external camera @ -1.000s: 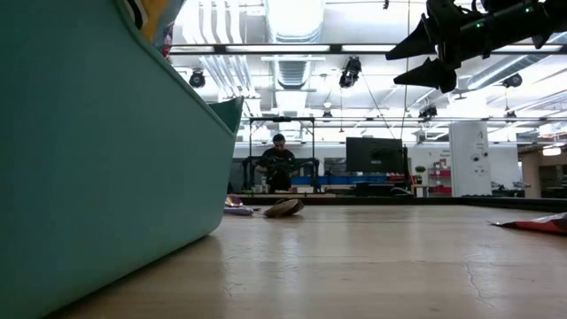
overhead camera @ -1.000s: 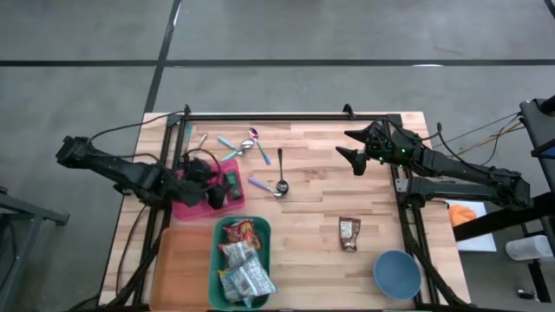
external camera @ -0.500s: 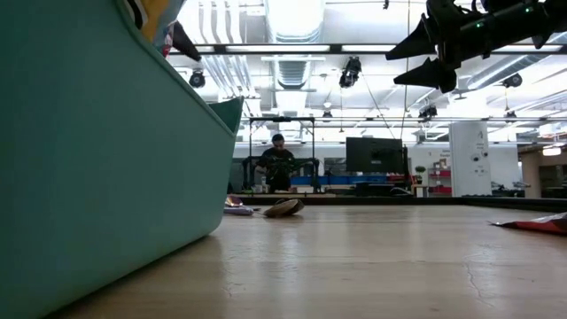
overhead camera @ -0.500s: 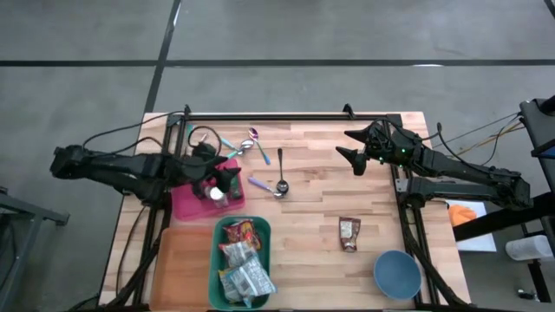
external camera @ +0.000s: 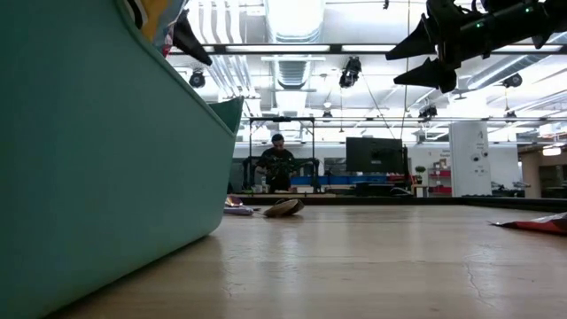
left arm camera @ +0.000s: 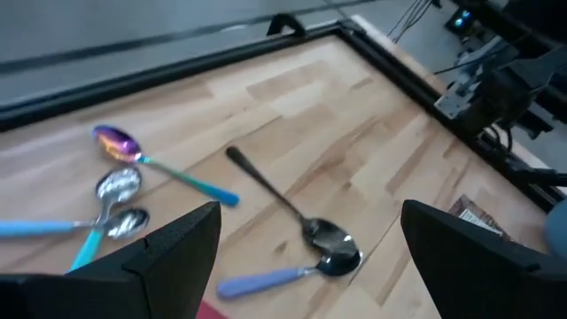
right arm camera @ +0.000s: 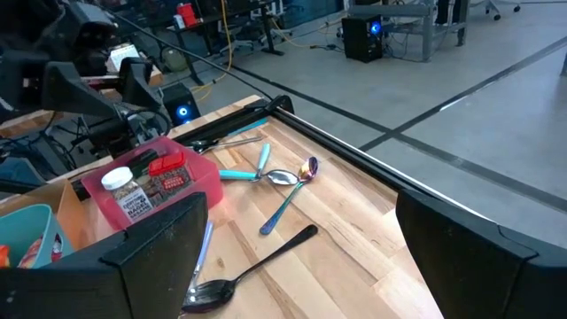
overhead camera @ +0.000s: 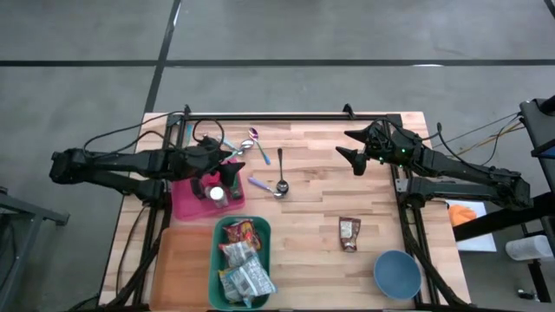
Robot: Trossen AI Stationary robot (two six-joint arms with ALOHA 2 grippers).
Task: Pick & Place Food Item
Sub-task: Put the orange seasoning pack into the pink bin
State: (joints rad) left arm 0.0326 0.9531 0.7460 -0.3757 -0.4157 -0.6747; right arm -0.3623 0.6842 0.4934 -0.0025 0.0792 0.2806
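High view, near edge first: round blue bowl (overhead camera: 397, 274) at the right corner, teal bin of snack packets (overhead camera: 242, 262) beside an orange tray (overhead camera: 180, 264). Small brown food packet (overhead camera: 349, 233) flat on bare wood, clear room all round. Mid-table: pink container (overhead camera: 195, 198) with a white-capped jar, possibly a spice bottle. Left gripper (overhead camera: 234, 169) wide open, empty, above the container's far right edge. Right gripper (overhead camera: 349, 147) wide open, empty, near the black rear rail (overhead camera: 269, 115). Scattered spoons (overhead camera: 257, 160) between.
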